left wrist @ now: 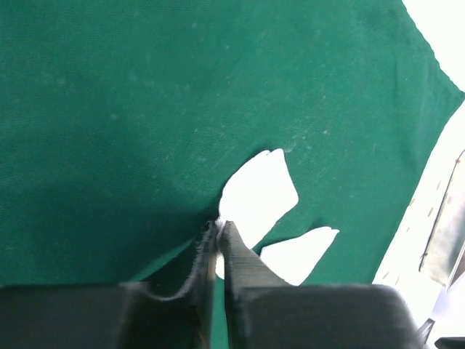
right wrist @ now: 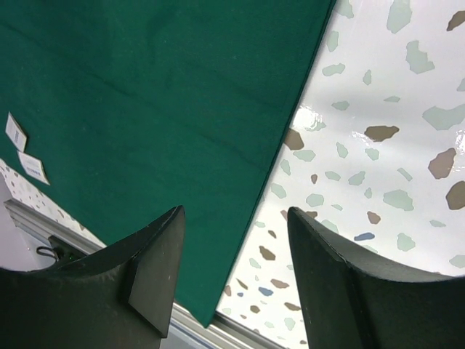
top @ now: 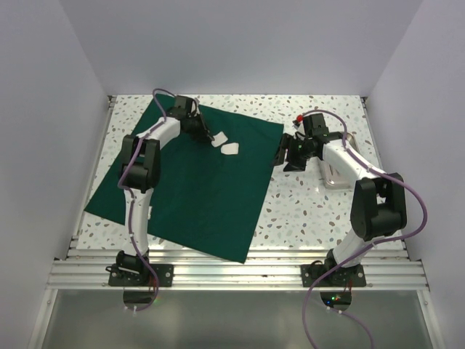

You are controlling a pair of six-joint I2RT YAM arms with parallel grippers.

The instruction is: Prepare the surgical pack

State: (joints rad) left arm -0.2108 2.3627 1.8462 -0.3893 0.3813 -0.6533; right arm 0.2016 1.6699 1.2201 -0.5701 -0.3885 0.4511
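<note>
Green cloth (left wrist: pixel 109 109) is lying beneath my left gripper (left wrist: pixel 219 228), which is clamping the nearest corner of a gauze pad (left wrist: pixel 258 193). Such a thin bite may be slipping, or snagging cloth too.

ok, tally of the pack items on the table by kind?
Green cloth: 1
White pads: 2
Steel tray, partly hidden: 1
Total: 4

No words or numbers could be read anywhere. In the right wrist view, two small white tags (right wrist: pixel 16 131) lay by the left edge of the cloth (right wrist: pixel 145 109). They had faint blue marks on them, but these were too small to read.
</note>
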